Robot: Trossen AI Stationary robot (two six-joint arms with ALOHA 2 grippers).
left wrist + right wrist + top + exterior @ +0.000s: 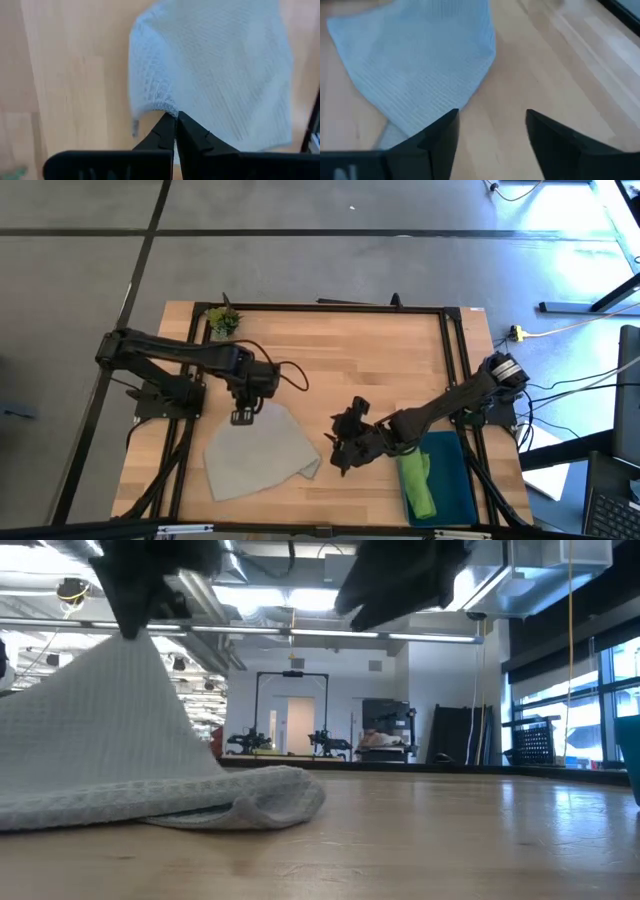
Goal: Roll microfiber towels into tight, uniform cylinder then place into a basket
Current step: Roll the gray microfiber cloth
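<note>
The pale grey towel (pixel 255 452) lies left of the table's middle, its far end raised to a peak (pixel 132 640) and its near part flat on the wood. My left gripper (pixel 243 416) is shut on that peak, above the towel. My right gripper (pixel 340 446) hangs open to the right of the towel, over bare wood, with nothing between its fingers (pixel 440 135). The lime green towel (pixel 415 482) lies rolled up inside the dark teal basket (pixel 455 480) at the near right. My left gripper pinches a bunched bit of the grey towel's far edge (pixel 162 105) between its two fingers. The fingers come from above, pointing down. The cloth hangs below them like a tent, drawn up in a slope, while its near part (pixel 270 802) rests on the table.
A small green plant sprig (pixel 222 320) stands at the table's far left corner. Black frame rails (pixel 455 360) run along the table's sides. Bare wood stretches across the far half of the table (pixel 350 350).
</note>
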